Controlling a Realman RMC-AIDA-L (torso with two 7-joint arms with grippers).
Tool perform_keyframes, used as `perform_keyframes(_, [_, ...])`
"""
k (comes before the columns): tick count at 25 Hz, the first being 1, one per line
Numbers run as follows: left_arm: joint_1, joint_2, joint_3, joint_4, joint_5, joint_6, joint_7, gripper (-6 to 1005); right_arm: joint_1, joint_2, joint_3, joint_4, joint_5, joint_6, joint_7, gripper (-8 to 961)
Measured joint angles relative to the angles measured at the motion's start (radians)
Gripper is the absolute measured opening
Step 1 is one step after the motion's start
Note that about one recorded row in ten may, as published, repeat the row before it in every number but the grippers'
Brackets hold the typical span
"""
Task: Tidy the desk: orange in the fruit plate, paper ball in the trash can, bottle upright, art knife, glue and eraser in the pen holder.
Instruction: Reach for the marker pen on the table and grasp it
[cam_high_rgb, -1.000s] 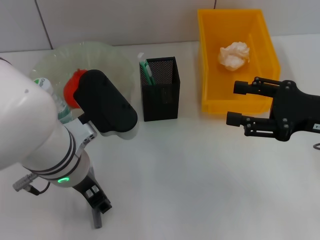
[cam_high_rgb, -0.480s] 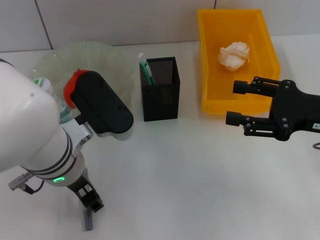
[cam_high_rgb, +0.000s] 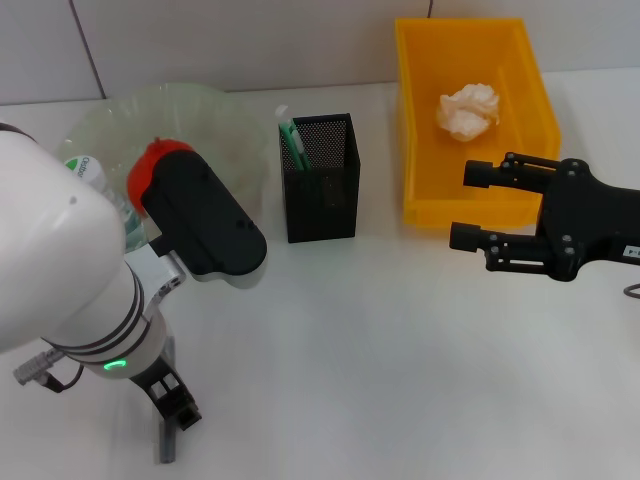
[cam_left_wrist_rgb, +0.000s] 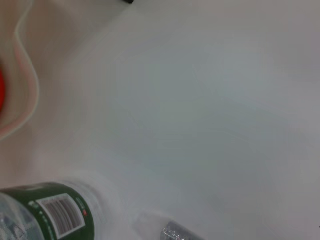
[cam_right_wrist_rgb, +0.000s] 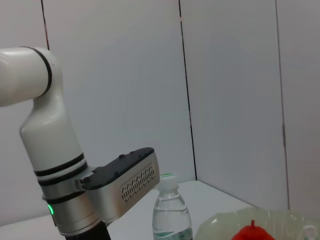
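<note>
My left gripper (cam_high_rgb: 170, 415) is low at the table's front left, open over a thin grey art knife (cam_high_rgb: 165, 445); its tip (cam_left_wrist_rgb: 175, 232) shows in the left wrist view. The orange (cam_high_rgb: 145, 170) lies in the pale green fruit plate (cam_high_rgb: 200, 100). Behind my left arm the bottle (cam_high_rgb: 85, 168) stands upright (cam_right_wrist_rgb: 170, 212). A green and white glue stick (cam_high_rgb: 290, 135) pokes out of the black mesh pen holder (cam_high_rgb: 325, 190). The paper ball (cam_high_rgb: 468, 108) lies in the yellow trash can (cam_high_rgb: 415, 150). My right gripper (cam_high_rgb: 465, 207) hovers open before that can. The eraser is out of view.
The big white left arm (cam_high_rgb: 70, 280) and its black wrist (cam_high_rgb: 200, 215) cover the plate's front edge. A tiled wall runs along the back of the white table (cam_high_rgb: 380, 340). A cable end (cam_high_rgb: 632, 292) shows at the right edge.
My left gripper has slid toward the front left, and the arm's black wrist shifted slightly left. The right arm has hardly moved.
</note>
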Motion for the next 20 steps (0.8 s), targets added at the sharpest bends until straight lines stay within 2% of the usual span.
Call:
perform_keyframes(18, [-0.007,0.0,-0.003,0.002,-0.009,0.018,0.0,749,-0.003,0.0,0.003,0.0,0.0,-0.004,0.002,761])
perform_keyframes(20, [-0.008,0.0,-0.002,0.002,-0.009,0.019,0.0,663,-0.002,0.0,0.003,-0.001,0.0,-0.004,0.002,761])
